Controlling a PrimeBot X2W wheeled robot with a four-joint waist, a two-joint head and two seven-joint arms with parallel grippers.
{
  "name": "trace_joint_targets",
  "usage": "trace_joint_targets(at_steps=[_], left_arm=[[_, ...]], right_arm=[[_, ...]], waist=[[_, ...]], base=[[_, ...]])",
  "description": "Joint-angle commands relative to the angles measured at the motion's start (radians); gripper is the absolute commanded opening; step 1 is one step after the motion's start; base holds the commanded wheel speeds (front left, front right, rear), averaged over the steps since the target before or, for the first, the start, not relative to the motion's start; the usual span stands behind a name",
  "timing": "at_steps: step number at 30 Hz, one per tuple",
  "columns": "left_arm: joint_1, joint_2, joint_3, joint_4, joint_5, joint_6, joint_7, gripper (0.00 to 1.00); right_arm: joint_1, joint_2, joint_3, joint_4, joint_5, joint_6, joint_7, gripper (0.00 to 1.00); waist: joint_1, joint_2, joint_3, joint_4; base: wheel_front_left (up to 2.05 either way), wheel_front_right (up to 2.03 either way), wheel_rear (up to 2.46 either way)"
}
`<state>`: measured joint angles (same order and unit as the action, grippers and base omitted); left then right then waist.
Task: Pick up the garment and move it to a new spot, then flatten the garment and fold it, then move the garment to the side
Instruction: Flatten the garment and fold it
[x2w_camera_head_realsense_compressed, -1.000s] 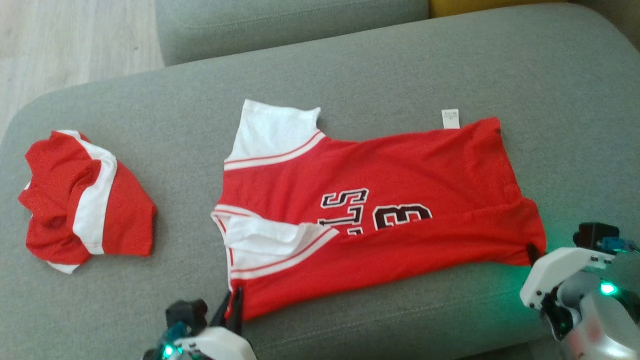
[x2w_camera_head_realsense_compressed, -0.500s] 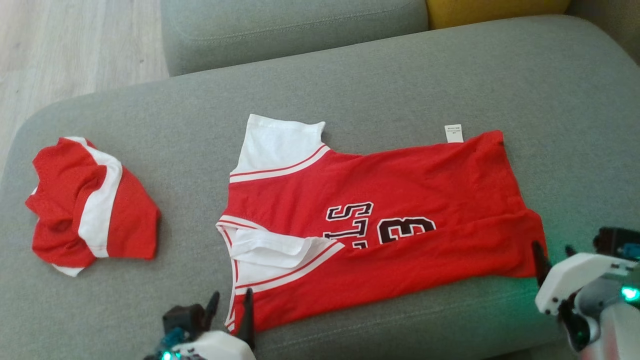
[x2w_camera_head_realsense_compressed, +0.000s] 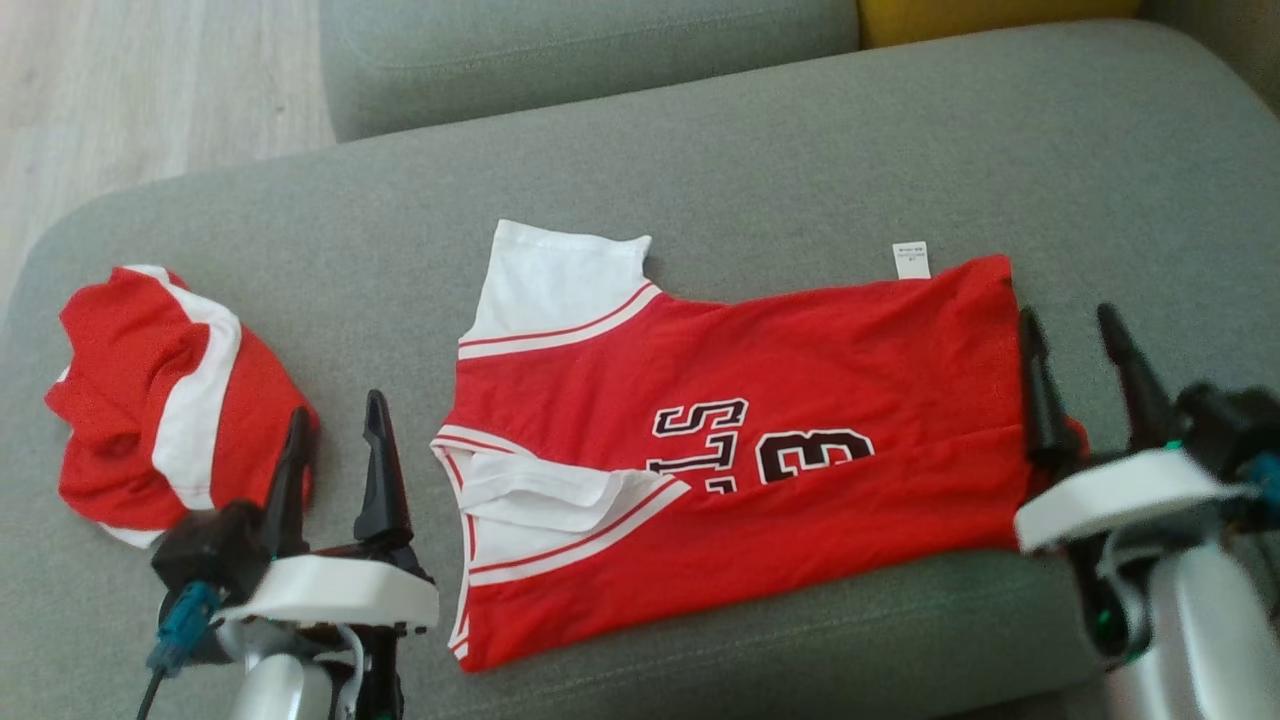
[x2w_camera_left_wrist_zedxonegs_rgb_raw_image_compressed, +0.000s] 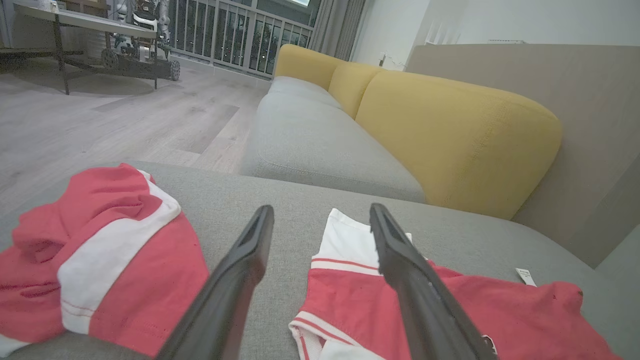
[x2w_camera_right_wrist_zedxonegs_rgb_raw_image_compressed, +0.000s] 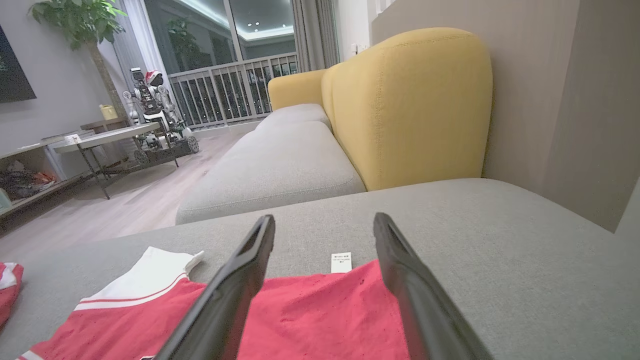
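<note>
A red jersey (x2w_camera_head_realsense_compressed: 780, 400) with white sleeves and black lettering lies spread flat on the grey ottoman (x2w_camera_head_realsense_compressed: 760, 150), collar to the left, its near side folded over. My left gripper (x2w_camera_head_realsense_compressed: 337, 410) stands open above the cushion, in the gap between the jersey's collar and a second red-and-white garment (x2w_camera_head_realsense_compressed: 170, 400). In the left wrist view that gripper (x2w_camera_left_wrist_zedxonegs_rgb_raw_image_compressed: 321, 210) frames bare cushion, jersey (x2w_camera_left_wrist_zedxonegs_rgb_raw_image_compressed: 500, 310) on its right. My right gripper (x2w_camera_head_realsense_compressed: 1068, 320) is open over the jersey's hem at the right; its wrist view shows the gripper (x2w_camera_right_wrist_zedxonegs_rgb_raw_image_compressed: 324, 220) above red cloth (x2w_camera_right_wrist_zedxonegs_rgb_raw_image_compressed: 320, 320). Nothing is held.
The crumpled second garment (x2w_camera_left_wrist_zedxonegs_rgb_raw_image_compressed: 100, 250) sits at the ottoman's left end. A white care label (x2w_camera_head_realsense_compressed: 910, 260) sticks out at the jersey's far hem. A grey sofa seat (x2w_camera_head_realsense_compressed: 580, 50) and yellow cushion (x2w_camera_right_wrist_zedxonegs_rgb_raw_image_compressed: 410, 100) lie beyond. Wood floor (x2w_camera_head_realsense_compressed: 120, 90) is at the left.
Both grippers let go of the jersey's near edge, opened and rose. The left one went left, off the cloth; the right one went farther along the hem. The jersey stays put.
</note>
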<state>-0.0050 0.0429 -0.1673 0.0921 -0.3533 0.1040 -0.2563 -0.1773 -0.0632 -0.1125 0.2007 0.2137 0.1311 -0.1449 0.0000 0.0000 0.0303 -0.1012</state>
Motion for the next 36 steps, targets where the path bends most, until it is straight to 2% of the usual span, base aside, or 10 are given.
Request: trace_joint_targets(at_steps=[1, 7, 11, 15, 18, 22, 26, 29, 31, 36], left_arm=[[-0.044, 0.007, 0.037, -0.035, 0.005, -0.004, -0.006, 1.0], [-0.076, 0.008, 0.04, 0.012, 0.034, -0.027, -0.006, 1.0], [-0.173, 0.045, 0.041, 0.094, 0.055, -0.065, 0.005, 1.0], [-0.318, 0.11, 0.016, 0.168, 0.039, -0.15, 0.122, 1.0], [-0.436, 0.159, 0.007, 0.228, 0.005, -0.193, 0.264, 1.0], [-0.604, 0.235, 0.001, 0.29, -0.028, -0.214, 0.462, 1.0], [-0.737, 0.328, -0.043, 0.361, -0.012, -0.227, 0.596, 1.0], [-0.799, 0.38, -0.083, 0.41, -0.009, -0.232, 0.662, 1.0], [-0.828, 0.392, -0.09, 0.444, -0.024, -0.233, 0.695, 1.0], [-0.886, 0.437, -0.121, 0.525, -0.037, -0.234, 0.714, 1.0]], right_arm=[[0.006, 0.001, 0.037, -0.034, -0.002, 0.0, -0.023, 1.0], [0.012, 0.009, 0.082, -0.042, 0.013, 0.0, -0.09, 1.0], [-0.008, 0.012, 0.106, -0.055, 0.022, 0.0, -0.104, 1.0], [-0.046, 0.013, 0.126, -0.067, 0.054, 0.0, -0.111, 1.0], [-0.087, 0.013, 0.154, -0.08, 0.059, 0.0, -0.114, 1.0], [-0.156, 0.013, 0.227, -0.086, 0.013, 0.0, -0.115, 1.0], [-0.219, 0.013, 0.273, -0.086, 0.018, 0.0, -0.116, 1.0], [-0.25, 0.013, 0.291, -0.093, 0.035, 0.0, -0.116, 1.0], [-0.259, 0.013, 0.298, -0.102, 0.047, 0.0, -0.117, 1.0], [-0.257, 0.013, 0.309, -0.121, 0.064, 0.0, -0.117, 1.0]], waist=[[0.0, 0.0, 0.006, -0.002], [0.0, 0.0, 0.049, -0.02], [0.0, 0.0, 0.104, -0.044], [0.0, 0.0, 0.176, -0.08], [0.0, 0.0, 0.235, -0.117], [0.0, 0.0, 0.309, -0.174], [0.0, 0.0, 0.359, -0.223], [0.0, 0.0, 0.379, -0.251], [0.0, 0.0, 0.387, -0.264], [0.0, 0.0, 0.4, -0.291]], base=[[0.0, 0.0, 0.0], [0.0, 0.0, 0.0], [0.0, 0.0, 0.0], [0.0, 0.0, 0.0], [0.0, 0.0, 0.0], [0.0, 0.0, 0.0], [0.0, 0.0, 0.0], [0.0, 0.0, 0.0], [0.0, 0.0, 0.0], [0.0, 0.0, 0.0]])
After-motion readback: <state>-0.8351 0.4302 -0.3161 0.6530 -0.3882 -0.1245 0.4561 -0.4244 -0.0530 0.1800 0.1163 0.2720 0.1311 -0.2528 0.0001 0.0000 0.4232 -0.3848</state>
